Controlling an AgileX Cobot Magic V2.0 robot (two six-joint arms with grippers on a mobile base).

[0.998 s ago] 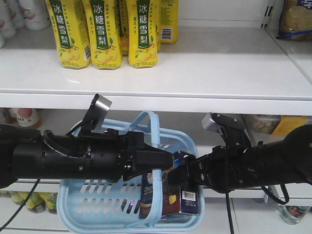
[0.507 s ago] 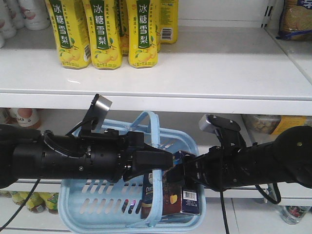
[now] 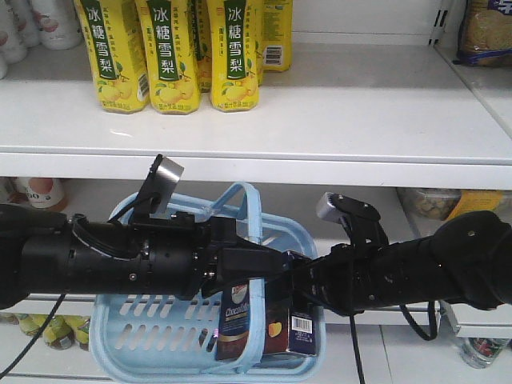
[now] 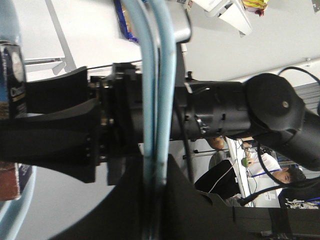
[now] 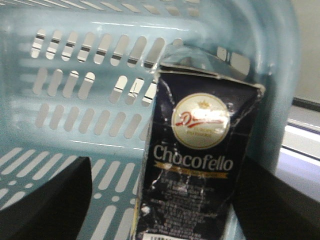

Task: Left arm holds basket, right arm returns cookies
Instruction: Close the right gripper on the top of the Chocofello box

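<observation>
The light blue basket (image 3: 152, 324) hangs by its curved handles (image 3: 248, 210) in front of the lower shelf. My left gripper (image 3: 276, 262) is shut on both handles, which run between its jaws in the left wrist view (image 4: 156, 200). The dark navy "Chocofello" cookies box (image 3: 238, 322) stands tilted inside the basket. In the right wrist view the box (image 5: 197, 165) sits between the spread fingers of my right gripper (image 5: 162, 200), close to the right finger (image 5: 280, 205) and apart from the left one. The right gripper (image 3: 298, 282) reaches into the basket from the right.
Yellow drink bottles (image 3: 172, 56) stand at the back left of the white upper shelf (image 3: 360, 120). A biscuit packet (image 3: 488, 32) is at the top right. A tub with a yellow label (image 3: 448, 204) and jars (image 3: 40, 192) sit on the lower shelf. People (image 4: 270, 170) are behind.
My right arm has moved left and lower, deeper into the basket. The cookies box has shifted left and now shows its front. The left arm stays clamped on the handles.
</observation>
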